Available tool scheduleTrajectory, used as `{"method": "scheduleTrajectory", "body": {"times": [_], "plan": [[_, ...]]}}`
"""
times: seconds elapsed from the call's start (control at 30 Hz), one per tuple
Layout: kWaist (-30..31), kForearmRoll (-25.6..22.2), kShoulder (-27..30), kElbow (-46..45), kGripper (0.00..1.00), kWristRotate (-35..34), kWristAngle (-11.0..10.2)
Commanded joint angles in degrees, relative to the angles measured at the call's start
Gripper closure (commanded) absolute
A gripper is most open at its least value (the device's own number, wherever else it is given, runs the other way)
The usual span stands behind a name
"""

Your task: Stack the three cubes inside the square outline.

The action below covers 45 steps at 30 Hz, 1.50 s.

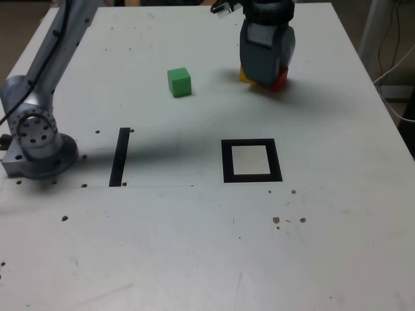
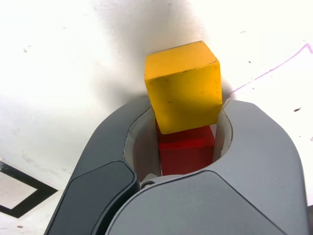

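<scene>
Curved grey jaws, scuffed yellow cube (image 2: 185, 98), red cube (image 2: 186, 154), black square outline (image 1: 228, 162)

a pale, speckled table (image 1: 162, 246) carries a green cube (image 1: 179, 83), black strip (image 1: 120, 157) and black square outline (image 1: 228, 162).

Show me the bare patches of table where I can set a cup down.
Exterior view: a good patch lies between the black strip and the square outline; another lies in front of both, with only specks. Crowded: far side, where the gripper hangs over the yellow and red cubes.
</scene>
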<state>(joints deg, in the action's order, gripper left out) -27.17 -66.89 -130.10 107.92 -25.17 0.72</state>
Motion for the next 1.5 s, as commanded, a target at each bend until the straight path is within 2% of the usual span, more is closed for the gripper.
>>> {"method": "scheduleTrajectory", "body": {"times": [0.0, 0.27, 0.43, 0.6, 0.73, 0.97, 1.3, 1.4, 1.47], "plan": [[0.23, 0.07, 0.14, -0.78, 0.86, 0.36, 0.08], [1.99, -0.09, 5.44, -2.59, 0.86, 2.59, 0.24], [3.62, -0.2, 10.02, -6.67, 0.86, 5.25, 1.05], [3.89, -0.01, 12.1, -10.53, 0.87, 7.6, 1.27], [3.1, 1.56, 11.35, -11.51, 0.87, 9.54, 0.91], [2.12, 6.92, 6.6, -10.45, 0.86, 12.6, 0.77], [2.04, 7.5, 5.94, -12.23, 0.86, 17.01, 0.22], [2.04, 8.02, 6.06, -13.83, 0.81, 18.05, 0.15], [2.04, 8.8, 6.27, -15.14, 0.7, 18.27, 0.87]]}}
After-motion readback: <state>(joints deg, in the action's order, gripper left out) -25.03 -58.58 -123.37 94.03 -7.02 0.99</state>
